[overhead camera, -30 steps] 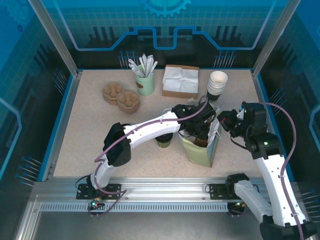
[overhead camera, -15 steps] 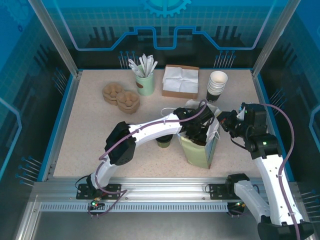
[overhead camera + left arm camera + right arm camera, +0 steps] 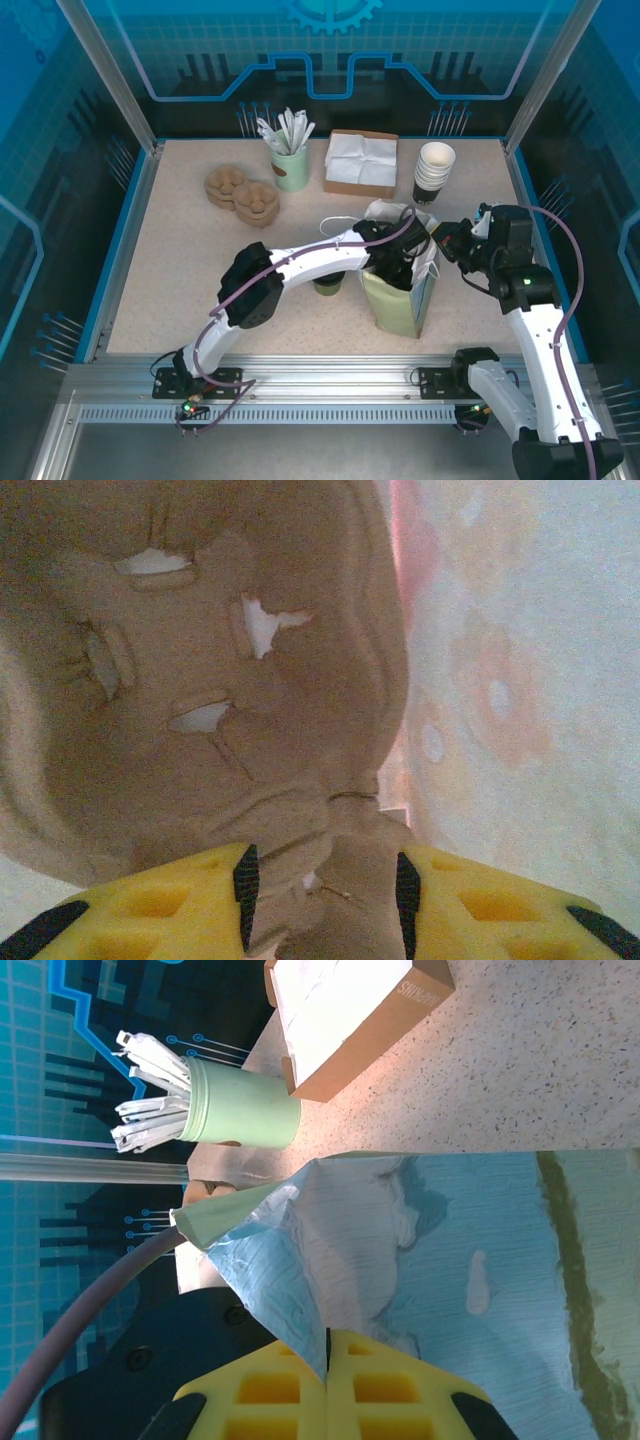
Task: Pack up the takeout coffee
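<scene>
Two arms at paper bag [image 3: 396,305]. Top external: takeout coffee [image 3: 327,285] on worktop [image 3: 180,270] just beside paper bag, under your left arm [image 3: 300,262]. Left wrist: left end effector [image 3: 322,880] half-spread around pulp carrier [image 3: 200,700]; you cannot tell grip. Right wrist: right end effector [image 3: 327,1365] pinches paper bag edge.

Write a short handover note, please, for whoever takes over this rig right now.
Left gripper: down inside the pale green paper bag, half-open around a brown moulded-pulp cup carrier.
Right gripper: shut on the bag's top edge, holding the mouth open.
Coffee: the small pale green paper cup with a round black plastic lid stands on the speckled table, just left of the bag.
Done: carrier is in the bag.
Left: release the carrier, fetch the cup, and lower it into the bag.
</scene>
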